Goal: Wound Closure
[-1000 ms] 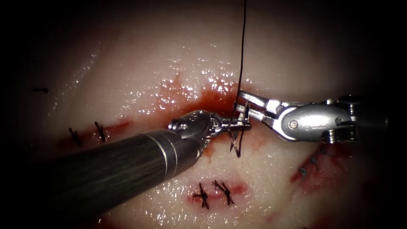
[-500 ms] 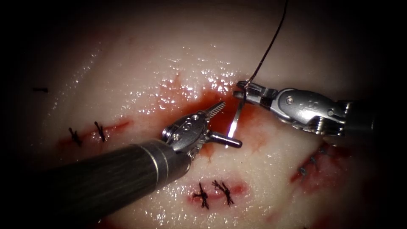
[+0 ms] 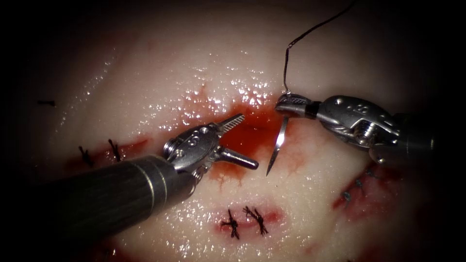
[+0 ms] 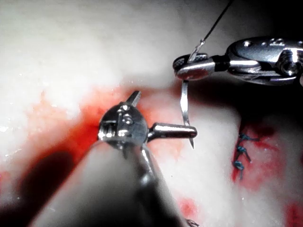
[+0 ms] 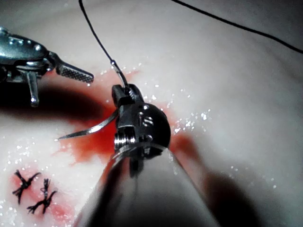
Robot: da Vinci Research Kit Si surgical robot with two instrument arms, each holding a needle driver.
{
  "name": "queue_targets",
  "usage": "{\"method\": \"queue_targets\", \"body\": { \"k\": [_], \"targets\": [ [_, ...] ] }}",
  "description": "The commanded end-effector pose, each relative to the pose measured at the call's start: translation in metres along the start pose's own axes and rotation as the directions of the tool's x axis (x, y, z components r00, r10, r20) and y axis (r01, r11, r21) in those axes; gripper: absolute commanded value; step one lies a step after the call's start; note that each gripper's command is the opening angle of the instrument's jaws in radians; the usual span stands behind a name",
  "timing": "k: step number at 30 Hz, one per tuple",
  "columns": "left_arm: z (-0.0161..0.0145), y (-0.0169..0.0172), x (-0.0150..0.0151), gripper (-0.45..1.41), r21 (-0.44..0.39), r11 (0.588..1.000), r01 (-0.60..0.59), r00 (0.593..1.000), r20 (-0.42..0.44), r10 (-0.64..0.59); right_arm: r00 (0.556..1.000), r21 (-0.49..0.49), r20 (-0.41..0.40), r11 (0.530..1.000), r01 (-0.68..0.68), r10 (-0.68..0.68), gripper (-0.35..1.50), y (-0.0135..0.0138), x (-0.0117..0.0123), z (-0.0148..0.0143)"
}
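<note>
While the right end effector point(image 3: 285, 103) grips the needle point(image 3: 277, 144) near its thread end, tip down, left end effector point(image 3: 242, 140) open, empty.

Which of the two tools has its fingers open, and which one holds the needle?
The left tool is open and holds nothing. The right tool is shut on the needle near its thread end.

No printed label, brand or sign could be read anywhere on the scene. The silver steel wrist housing of the left arm's tool point(image 3: 194, 143) carried one small stamped character in the endoscope view, resembling "5" or "S"; it was not legible with certainty. The silver steel wrist housing of the right arm's tool point(image 3: 357, 114) bore faint stamped marks, possibly two digits, too small to read.
</note>
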Motion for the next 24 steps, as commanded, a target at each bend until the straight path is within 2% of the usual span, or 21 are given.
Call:
{"method": "queue_targets", "body": {
  "k": [1, 2, 3, 5, 6, 7, 8, 9, 11, 12, 13, 16, 20, 24],
  "targets": [
    [0.0002, -0.0005, -0.0002, 1.25, -0.008, 0.999, -0.040, 0.999, -0.002, 0.040, 1.000, 0.010, 0.003, 1.000, 0.004, -0.004, -0.35, 0.0007, -0.0006, 0.0012],
    [-0.0004, -0.0008, -0.0001, 1.21, -0.018, 0.992, -0.127, 0.992, 0.000, 0.127, 0.999, 0.022, -0.014, 0.999, 0.048, -0.048, -0.35, 0.0012, -0.0009, 0.0015],
    [-0.0004, -0.0008, -0.0001, 1.21, -0.018, 0.992, -0.127, 0.992, 0.000, 0.127, 0.999, 0.022, -0.014, 0.999, 0.048, -0.048, -0.35, 0.0012, -0.0009, 0.0015],
    [-0.0011, -0.0012, -0.0003, 1.06, -0.018, 0.980, -0.198, 0.980, 0.003, 0.198, 0.984, 0.031, -0.035, 0.984, 0.176, -0.175, -0.35, 0.0018, -0.0011, 0.0018],
    [-0.0014, -0.0015, -0.0004, 0.86, -0.003, 0.975, -0.223, 0.975, 0.010, 0.223, 0.974, 0.041, -0.044, 0.974, 0.224, -0.222, -0.35, 0.0021, -0.0011, 0.0019],
    [-0.0018, -0.0019, -0.0007, 0.25, 0.006, 0.961, -0.276, 0.961, 0.024, 0.276, 0.966, 0.047, -0.057, 0.966, 0.254, -0.251, -0.35, 0.0023, -0.0011, 0.0020],
    [-0.0020, -0.0023, -0.0009, 0.04, 0.011, 0.954, -0.300, 0.953, 0.042, 0.300, 0.957, 0.057, -0.065, 0.957, 0.285, -0.281, -0.35, 0.0026, -0.0011, 0.0021],
    [-0.0021, -0.0028, -0.0011, -0.08, 0.013, 0.948, -0.319, 0.946, 0.066, 0.318, 0.948, 0.063, -0.073, 0.947, 0.315, -0.310, -0.35, 0.0028, -0.0011, 0.0022],
    [-0.0022, -0.0040, -0.0018, -0.45, 0.015, 0.929, -0.370, 0.923, 0.123, 0.365, 0.928, 0.068, -0.095, 0.928, 0.367, -0.360, -0.35, 0.0031, -0.0008, 0.0025],
    [-0.0020, -0.0053, -0.0026, -0.45, 0.030, 0.914, -0.406, 0.902, 0.175, 0.395, 0.906, 0.073, -0.118, 0.906, 0.417, -0.407, -0.35, 0.0033, -0.0006, 0.0031],
    [-0.0020, -0.0053, -0.0026, -0.45, 0.030, 0.914, -0.406, 0.902, 0.175, 0.395, 0.906, 0.073, -0.118, 0.906, 0.417, -0.407, -0.35, 0.0033, -0.0006, 0.0031],
    [-0.0012, -0.0076, -0.0042, -0.45, 0.048, 0.871, -0.490, 0.848, 0.259, 0.463, 0.868, 0.091, -0.162, 0.869, 0.487, -0.469, -0.35, 0.0036, -0.0004, 0.0042],
    [0.0002, -0.0102, -0.0066, -0.45, 0.091, 0.822, -0.562, 0.780, 0.390, 0.490, 0.825, 0.095, -0.205, 0.828, 0.553, -0.527, -0.35, 0.0038, -0.0003, 0.0056],
    [0.0015, -0.0117, -0.0079, -0.45, 0.131, 0.799, -0.587, 0.756, 0.442, 0.483, 0.779, 0.083, -0.249, 0.789, 0.609, -0.576, -0.35, 0.0040, -0.0001, 0.0065]
  ]
}}
